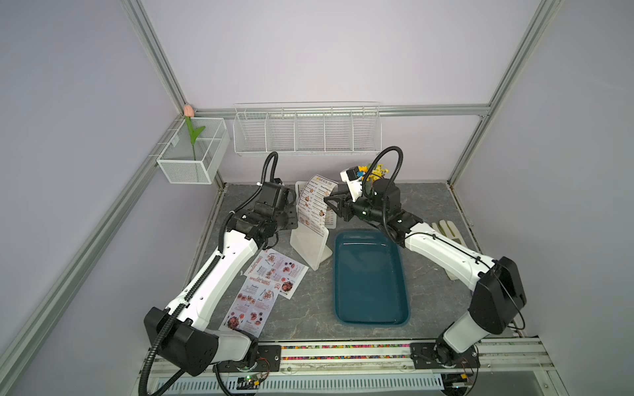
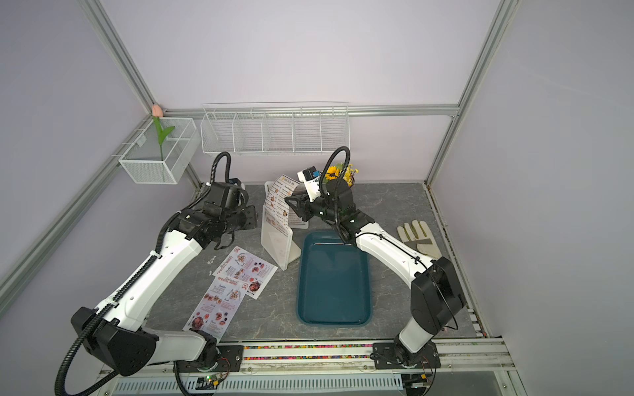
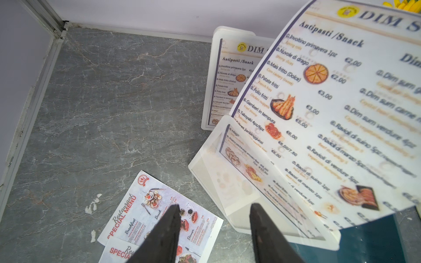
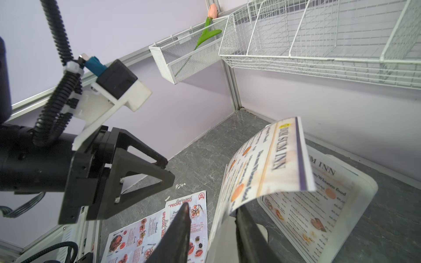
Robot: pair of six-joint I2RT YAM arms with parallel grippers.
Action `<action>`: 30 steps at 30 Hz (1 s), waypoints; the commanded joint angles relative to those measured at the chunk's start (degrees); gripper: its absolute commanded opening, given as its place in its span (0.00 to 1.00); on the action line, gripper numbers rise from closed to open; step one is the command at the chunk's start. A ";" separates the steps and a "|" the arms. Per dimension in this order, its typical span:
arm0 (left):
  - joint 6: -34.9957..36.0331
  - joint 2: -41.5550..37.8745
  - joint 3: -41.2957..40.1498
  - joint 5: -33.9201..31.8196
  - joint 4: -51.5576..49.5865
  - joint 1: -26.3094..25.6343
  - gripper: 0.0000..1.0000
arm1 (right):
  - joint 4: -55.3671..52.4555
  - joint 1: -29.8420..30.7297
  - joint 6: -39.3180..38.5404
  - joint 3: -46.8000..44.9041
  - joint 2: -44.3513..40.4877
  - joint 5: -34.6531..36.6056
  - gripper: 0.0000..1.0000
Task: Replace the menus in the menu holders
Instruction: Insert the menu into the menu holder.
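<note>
The white paper DIM SUM INN menu stuck up, bent over, out of the near white see-through plastic tent-shaped holder beside the dark teal tray, my right pincer was open around its edge, and my left pincer hung open and empty close by.

A dark teal tray lies on the grey marbled tabletop, right of centre. Farther right, a pale work glove lies flat. On the far wall hangs a white wire rack split into compartments. Left of it, a white mesh basket holds a pink tulip. Yellow sunflowers stand at the far edge, partly hidden. A few white scraps dot the table's left side.
</note>
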 commanded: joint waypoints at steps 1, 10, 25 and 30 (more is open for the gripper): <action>-0.27 -0.69 0.67 -0.29 -0.75 -0.05 0.52 | 0.46 -0.71 -0.37 2.20 1.61 -1.83 0.36; -0.69 -1.03 -0.06 -1.11 -0.64 -0.05 0.52 | 1.18 -2.37 0.70 5.20 4.13 -3.42 0.36; -0.17 -1.86 -0.30 -2.31 -0.77 -0.01 0.52 | 0.88 -2.99 1.72 6.72 5.54 -4.74 0.15; -0.15 -1.82 -0.24 -2.26 -0.78 -0.01 0.52 | 1.29 -2.91 2.14 5.87 4.82 -4.95 0.10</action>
